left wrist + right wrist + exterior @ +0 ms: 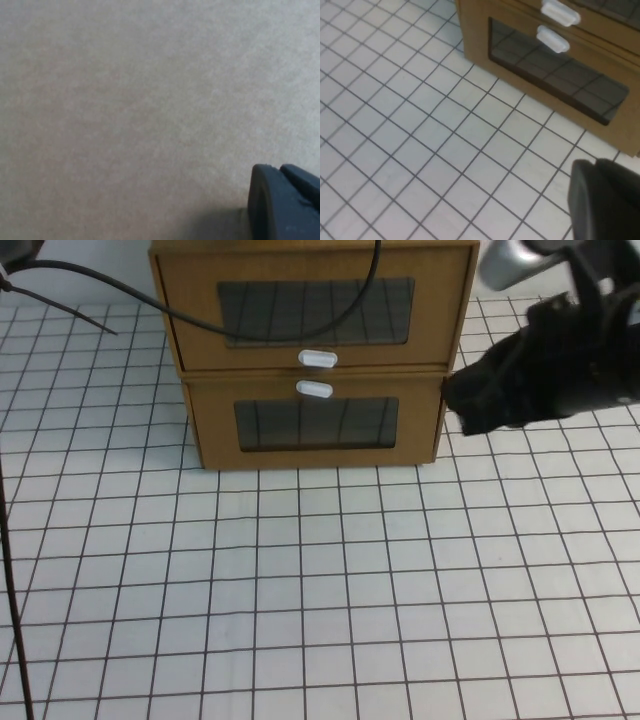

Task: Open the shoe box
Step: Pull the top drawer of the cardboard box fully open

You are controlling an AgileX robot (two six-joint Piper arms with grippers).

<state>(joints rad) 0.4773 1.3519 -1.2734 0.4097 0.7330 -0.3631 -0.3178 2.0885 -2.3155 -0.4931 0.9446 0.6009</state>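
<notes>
Two cardboard shoe boxes stand stacked at the far side of the bench (320, 590), a white surface ruled in a dark grid. The upper shoe box (315, 310) sits squarely on the lower shoe box (315, 425). Each has its long axis running left to right across the bench. Their windowed fronts point toward the robot's side.

Both fronts sit flush and shut. The upper white handle (318, 359) lies at the bottom edge of its front. The lower white handle (314, 390) lies at the top edge of its front, so the two handles sit just above one another. A black cable (270, 337) droops across the upper front.

The right end effector (462, 405) is together with nothing seen between its halves. It hangs just beside the right end of the lower shoe box, level with its front corner; whether it touches the cardboard cannot be told. From this end effector both boxes lie to its left, the handles well apart from it along the boxes' length.

The left end effector (285, 205) shows only as a dark edge in its own wrist view, close against a plain tan surface (150, 100) that fills the view. Whether it is apart or together cannot be told.
</notes>
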